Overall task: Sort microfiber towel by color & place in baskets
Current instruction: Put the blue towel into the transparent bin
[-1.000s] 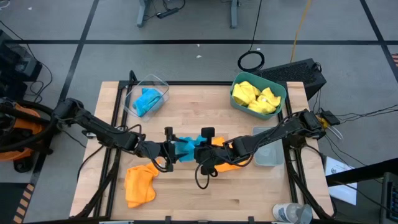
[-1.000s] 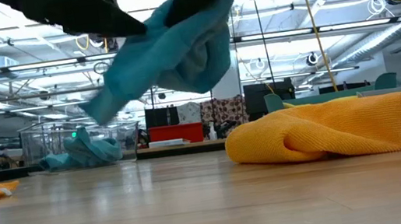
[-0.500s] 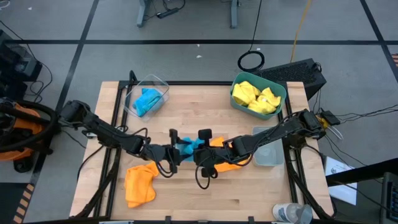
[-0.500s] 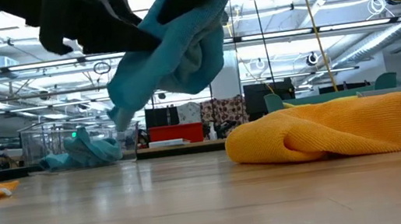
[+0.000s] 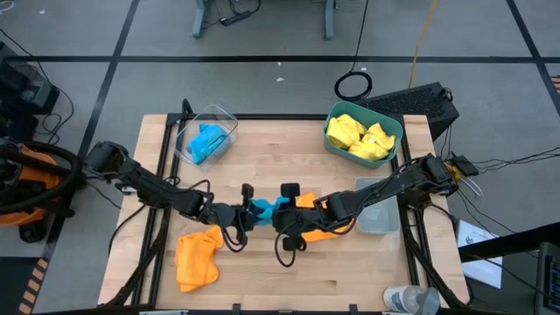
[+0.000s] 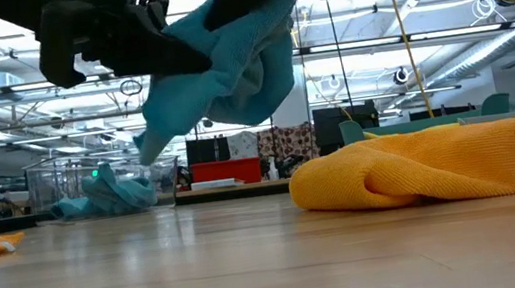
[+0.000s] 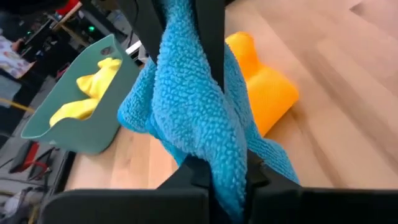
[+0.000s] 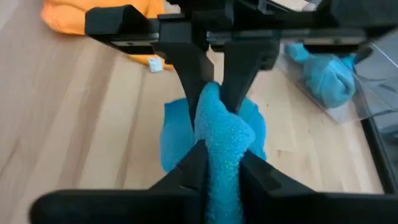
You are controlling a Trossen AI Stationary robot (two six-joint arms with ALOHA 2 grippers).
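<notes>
A sky-blue microfiber towel (image 5: 264, 208) hangs above the table's middle between my two grippers. My left gripper (image 5: 248, 213) reaches in from the left and is shut on it. My right gripper (image 5: 278, 216) comes from the right and is also shut on it. One orange towel (image 5: 325, 229) lies bunched under the right arm, and another (image 5: 196, 259) lies near the front left. A clear basket (image 5: 229, 122) at the far left holds a blue towel (image 5: 206, 141). The teal basket (image 5: 395, 131) at the far right holds yellow towels (image 5: 359, 136). My left gripper pinches a bunched part of the blue towel (image 7: 229, 163) between its two fingers, coming level from the table's left. The towel is clear of the table, and a loose corner (image 6: 154, 138) hangs down. My right gripper pinches the bunched towel (image 8: 219, 149) between its two fingers, level from the table's right, facing the left gripper. The cloth (image 6: 246, 60) sags in folds below the fingers, clear of the wood.
A small grey basket (image 5: 378, 219) stands at the right, beside the right arm. Dark rails run along the table's left and right edges. Bare wood shows across the near edge and the far middle. A clear bottle (image 5: 411, 300) lies at the near right corner.
My left gripper has gone toward the table's right, up to the hanging blue towel, and has shut on it opposite the right gripper. The towel has stayed lifted in the right gripper, and its loose left part is now gathered in the left fingers.
</notes>
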